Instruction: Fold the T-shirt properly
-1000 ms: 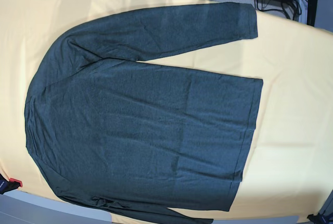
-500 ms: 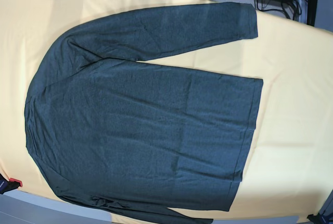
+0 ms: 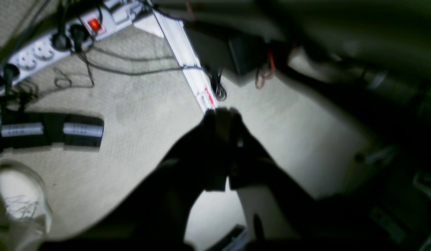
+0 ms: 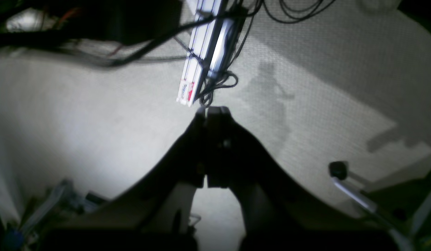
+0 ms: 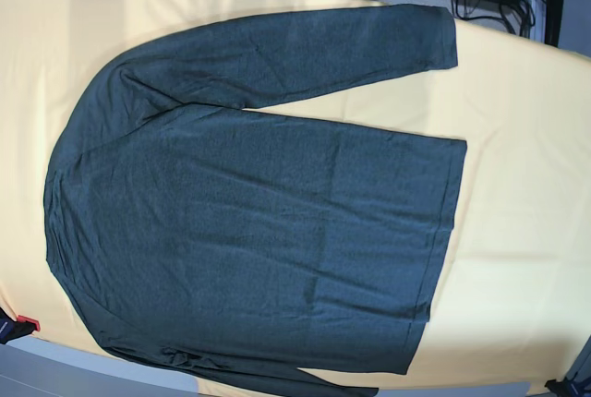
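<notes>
Both hands are pressed shut and empty: left hand [image 3: 220,116] and right hand [image 4: 212,113] hang over carpet, off the worktop [image 5: 526,120]. T-shirt [image 5: 259,222] lies flat, unfolded. Risk: its lower sleeve overhangs the near edge and may drag the fabric off.

Nothing stands on the T-shirt [image 5: 259,222] or yellow cloth [image 5: 526,194]; open access from above.

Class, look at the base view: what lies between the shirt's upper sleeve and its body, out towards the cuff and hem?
In the base view, a bare wedge of yellow cloth separates the T-shirt body from its sleeve. Nothing rests on it.
</notes>
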You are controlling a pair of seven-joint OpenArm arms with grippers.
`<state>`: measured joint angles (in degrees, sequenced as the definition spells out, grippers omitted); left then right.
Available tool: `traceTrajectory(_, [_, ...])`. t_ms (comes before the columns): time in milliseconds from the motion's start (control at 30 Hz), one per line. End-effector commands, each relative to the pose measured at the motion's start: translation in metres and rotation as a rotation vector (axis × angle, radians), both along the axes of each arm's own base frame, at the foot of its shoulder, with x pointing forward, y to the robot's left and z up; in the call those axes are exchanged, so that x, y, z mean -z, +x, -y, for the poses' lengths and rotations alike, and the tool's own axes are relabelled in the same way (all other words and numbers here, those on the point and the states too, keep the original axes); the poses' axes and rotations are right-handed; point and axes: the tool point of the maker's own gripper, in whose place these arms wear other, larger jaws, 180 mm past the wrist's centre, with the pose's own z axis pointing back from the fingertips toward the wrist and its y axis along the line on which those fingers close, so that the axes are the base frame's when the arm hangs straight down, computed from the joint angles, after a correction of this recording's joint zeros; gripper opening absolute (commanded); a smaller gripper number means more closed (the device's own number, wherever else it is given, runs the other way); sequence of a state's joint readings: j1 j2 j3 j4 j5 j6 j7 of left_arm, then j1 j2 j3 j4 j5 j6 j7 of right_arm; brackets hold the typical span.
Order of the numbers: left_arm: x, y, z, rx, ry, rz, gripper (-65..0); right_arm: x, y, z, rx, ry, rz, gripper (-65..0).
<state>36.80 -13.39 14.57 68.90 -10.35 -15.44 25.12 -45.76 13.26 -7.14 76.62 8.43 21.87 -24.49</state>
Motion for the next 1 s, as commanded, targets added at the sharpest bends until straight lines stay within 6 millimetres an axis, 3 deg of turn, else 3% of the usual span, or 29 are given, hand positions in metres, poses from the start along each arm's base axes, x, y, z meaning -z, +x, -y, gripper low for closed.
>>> traceTrajectory(0, [-0.011, -0.004, 0.001, 0.002, -0.021, 0.009, -65.0, -0.011, -0.003, -0.003, -0.008, 0.019, 0.018, -65.0])
traceTrajectory(267, [-0.083, -0.013, -0.009, 0.044, -0.049, 0.11, -65.0, -0.087, 0.005, 0.0, -0.08, 0.012, 0.159, -65.0])
traceTrajectory(533, [-0.159, 0.034, -0.023, -0.096, -0.101, 0.233, -65.0, -0.143, 0.029, 0.015, -0.016, -0.083, 0.257, -65.0])
traceTrajectory(633, [-0.174, 0.053, -0.035, -0.132, -0.093, 0.291, -65.0, -0.161, 0.047, 0.027, 0.007, -0.124, 0.321, -65.0])
traceTrajectory(867, [-0.192, 0.083, -0.061, -0.163, -0.072, 0.368, -65.0, -0.214, 0.113, 0.051, 0.011, -0.195, 0.55, -65.0])
traceTrajectory(967, [-0.199, 0.095, -0.07, -0.199, -0.067, 0.399, -65.0, -0.218, 0.12, 0.068, 0.053, -0.225, 0.563, -65.0])
